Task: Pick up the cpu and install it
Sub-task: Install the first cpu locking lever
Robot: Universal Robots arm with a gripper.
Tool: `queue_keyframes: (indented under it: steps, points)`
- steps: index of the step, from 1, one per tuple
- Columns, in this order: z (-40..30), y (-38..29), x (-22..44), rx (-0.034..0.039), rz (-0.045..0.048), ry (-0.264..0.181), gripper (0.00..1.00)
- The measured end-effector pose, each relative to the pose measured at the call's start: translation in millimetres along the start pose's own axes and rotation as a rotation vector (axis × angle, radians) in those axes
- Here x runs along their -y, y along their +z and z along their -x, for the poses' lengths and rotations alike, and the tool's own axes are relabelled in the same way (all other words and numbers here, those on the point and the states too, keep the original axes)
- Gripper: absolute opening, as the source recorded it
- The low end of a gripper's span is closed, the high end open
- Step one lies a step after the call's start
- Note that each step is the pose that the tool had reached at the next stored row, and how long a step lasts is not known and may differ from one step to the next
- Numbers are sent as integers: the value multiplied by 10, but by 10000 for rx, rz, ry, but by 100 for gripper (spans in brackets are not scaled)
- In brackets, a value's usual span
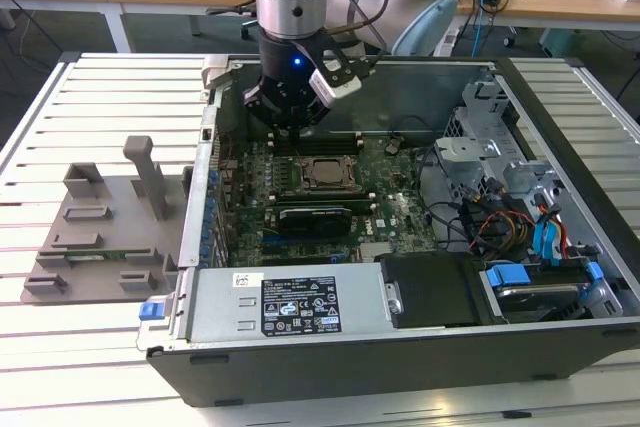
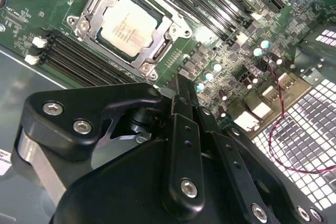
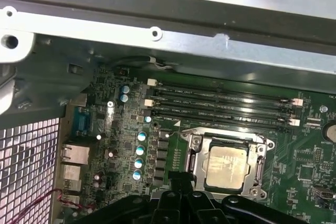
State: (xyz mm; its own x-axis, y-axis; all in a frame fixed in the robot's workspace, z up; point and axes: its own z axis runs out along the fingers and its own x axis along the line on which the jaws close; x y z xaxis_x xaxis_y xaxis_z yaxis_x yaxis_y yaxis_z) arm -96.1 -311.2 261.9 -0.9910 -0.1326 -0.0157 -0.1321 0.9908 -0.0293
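The cpu [image 1: 322, 173] lies flat in the metal-framed socket on the green motherboard [image 1: 400, 212] inside the open computer case, its silver top facing up. It shows in both wrist views, cpu [image 2: 128, 24] and cpu [image 3: 227, 167]. My gripper [image 1: 286, 133] hangs just above the board, beside the socket on the side toward the case's far wall, apart from the cpu. Its black tip [image 2: 180, 83], also seen as gripper [image 3: 181, 178], is shut with nothing in it.
Memory slots [image 3: 220, 100] run next to the socket. The case's metal wall [image 3: 168, 35] rises close behind the gripper. A drive cage and cables [image 1: 500, 197] fill the case's right in the exterior view. A grey plastic tray [image 1: 100, 227] with upright posts sits on the slatted table at the left.
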Motion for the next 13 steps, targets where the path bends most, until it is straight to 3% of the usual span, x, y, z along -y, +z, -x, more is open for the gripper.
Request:
queue_keyframes:
  steps: [13]
  points:
    - [-91, -1, -12, -1, 0, 0, 11]
